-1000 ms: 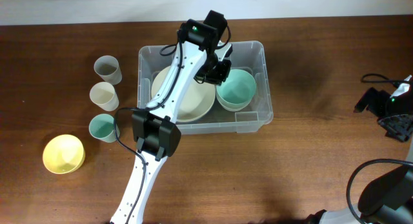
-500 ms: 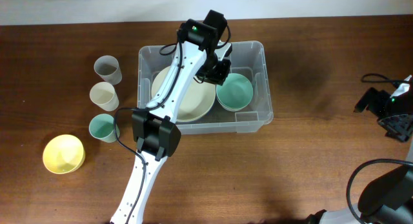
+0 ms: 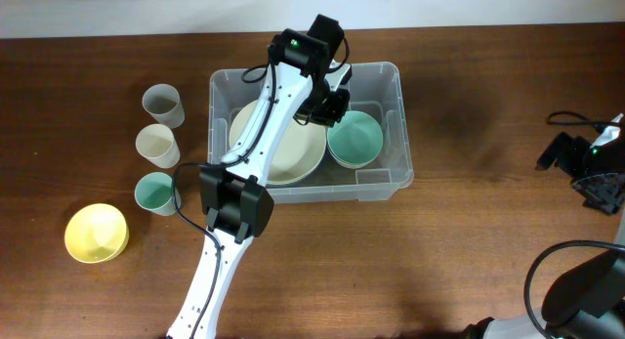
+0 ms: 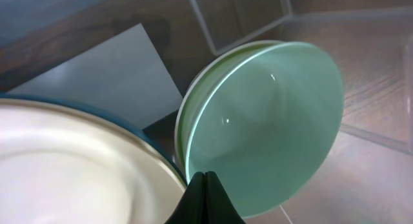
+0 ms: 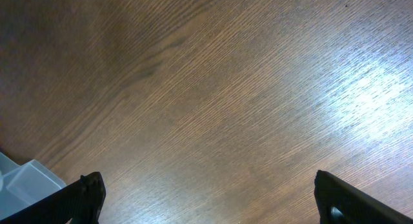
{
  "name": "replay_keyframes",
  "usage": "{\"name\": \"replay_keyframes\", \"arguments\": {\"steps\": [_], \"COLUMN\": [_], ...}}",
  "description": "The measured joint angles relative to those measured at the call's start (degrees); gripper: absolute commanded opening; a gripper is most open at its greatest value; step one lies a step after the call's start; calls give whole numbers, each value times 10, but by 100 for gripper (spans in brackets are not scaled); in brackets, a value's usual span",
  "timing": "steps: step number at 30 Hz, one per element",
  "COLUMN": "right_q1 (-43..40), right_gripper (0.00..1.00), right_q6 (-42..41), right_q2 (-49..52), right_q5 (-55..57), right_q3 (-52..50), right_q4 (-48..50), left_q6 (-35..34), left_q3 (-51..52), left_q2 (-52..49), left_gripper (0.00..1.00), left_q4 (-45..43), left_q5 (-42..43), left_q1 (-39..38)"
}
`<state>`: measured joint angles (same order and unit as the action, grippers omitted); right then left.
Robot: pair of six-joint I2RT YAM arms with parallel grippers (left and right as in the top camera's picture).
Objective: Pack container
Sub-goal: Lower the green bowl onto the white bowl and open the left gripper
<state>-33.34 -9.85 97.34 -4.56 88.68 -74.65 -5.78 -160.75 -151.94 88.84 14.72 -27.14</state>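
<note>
The clear plastic container (image 3: 393, 179) stands at the table's middle back. Inside it lie a large cream bowl (image 3: 293, 155) on the left and a green bowl (image 3: 357, 140) on the right. My left gripper (image 3: 330, 108) is down inside the container between the two bowls. In the left wrist view its fingers (image 4: 206, 176) are pressed shut, with their tip at the near rim of the green bowl (image 4: 271, 121), beside the cream bowl (image 4: 77, 166). The container's white label (image 4: 110, 69) shows through its bottom. My right gripper (image 5: 206, 211) is open and empty over bare wood at the far right (image 3: 598, 181).
A grey cup (image 3: 164, 105), a cream cup (image 3: 158, 144) and a green cup (image 3: 154, 193) stand in a column left of the container. A yellow bowl (image 3: 96, 232) sits at the front left. A container corner (image 5: 26, 182) shows in the right wrist view.
The green bowl has shifted slightly down and left and settled lower in the container. Both arms have stayed nearly still.
</note>
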Motion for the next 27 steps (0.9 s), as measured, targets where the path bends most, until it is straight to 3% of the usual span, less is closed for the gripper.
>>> {"name": "replay_keyframes", "arguments": {"steps": [27], "right_q1": [0], "right_gripper": [99], "right_q6": [0], "right_q2": [0], "right_q5": [0], "right_q3": [0], "right_q4": [0], "left_q6": [0], "left_q3": [0], "left_q2": [0], "left_gripper": [1], "left_q4": [-30], "left_q5": [-17], "left_q1": [0]}}
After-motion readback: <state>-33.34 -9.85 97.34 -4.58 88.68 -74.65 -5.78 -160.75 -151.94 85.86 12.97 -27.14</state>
